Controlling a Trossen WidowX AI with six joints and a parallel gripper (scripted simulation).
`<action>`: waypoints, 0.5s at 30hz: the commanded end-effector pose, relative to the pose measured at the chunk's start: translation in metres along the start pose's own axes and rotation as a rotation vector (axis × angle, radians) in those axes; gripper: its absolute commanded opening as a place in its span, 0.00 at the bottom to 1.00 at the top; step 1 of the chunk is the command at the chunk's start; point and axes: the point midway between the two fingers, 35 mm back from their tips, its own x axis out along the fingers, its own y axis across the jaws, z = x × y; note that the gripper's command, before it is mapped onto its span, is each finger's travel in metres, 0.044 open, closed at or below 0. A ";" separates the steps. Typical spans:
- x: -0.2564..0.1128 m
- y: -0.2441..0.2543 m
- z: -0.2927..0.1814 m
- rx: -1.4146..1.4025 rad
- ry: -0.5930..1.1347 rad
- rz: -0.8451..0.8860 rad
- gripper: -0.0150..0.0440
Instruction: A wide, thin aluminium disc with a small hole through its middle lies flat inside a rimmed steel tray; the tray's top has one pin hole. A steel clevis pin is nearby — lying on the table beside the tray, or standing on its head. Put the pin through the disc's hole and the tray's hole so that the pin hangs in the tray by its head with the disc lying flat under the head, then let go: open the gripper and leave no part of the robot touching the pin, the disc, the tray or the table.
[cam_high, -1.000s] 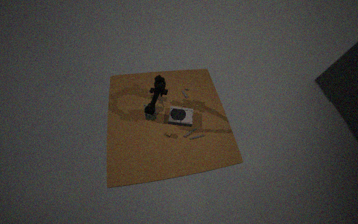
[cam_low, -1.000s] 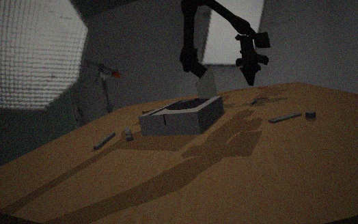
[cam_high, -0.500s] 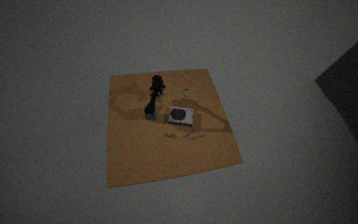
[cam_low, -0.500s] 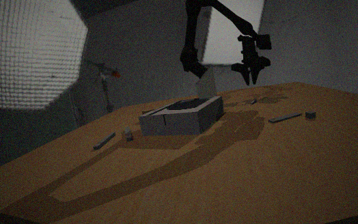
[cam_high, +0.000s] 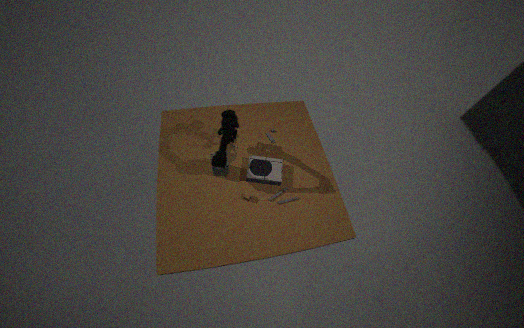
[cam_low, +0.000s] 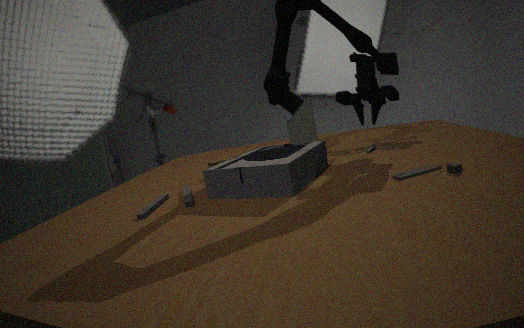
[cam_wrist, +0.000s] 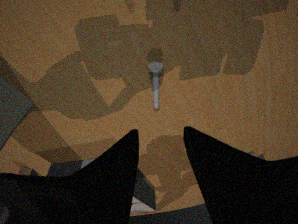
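Note:
The steel clevis pin (cam_wrist: 156, 90) (cam_low: 371, 149) lies on the table, its wider head towards the top of the wrist view. My gripper (cam_wrist: 161, 133) (cam_low: 369, 122) is partly open with nothing between its fingers. It points down above the table near the pin, and the pin shows beyond the fingertips in the wrist view. The rimmed tray (cam_high: 274, 175) (cam_low: 265, 181) stands apart from the gripper. The dark disc (cam_high: 255, 167) (cam_low: 275, 153) lies flat inside it. The tray's pin hole cannot be made out.
On one side of the tray lie a grey bar (cam_low: 152, 206) and a small grey piece (cam_low: 188, 196). On the other side lie another bar (cam_low: 417, 172) and a short dark cylinder (cam_low: 454, 168). The arm's shadow falls across the wooden table (cam_high: 200, 235).

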 end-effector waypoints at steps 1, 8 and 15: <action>0.003 0.000 0.001 -0.008 0.004 0.000 0.53; 0.013 0.000 0.005 -0.008 0.004 0.000 0.53; 0.023 0.000 0.009 -0.008 0.005 0.000 0.53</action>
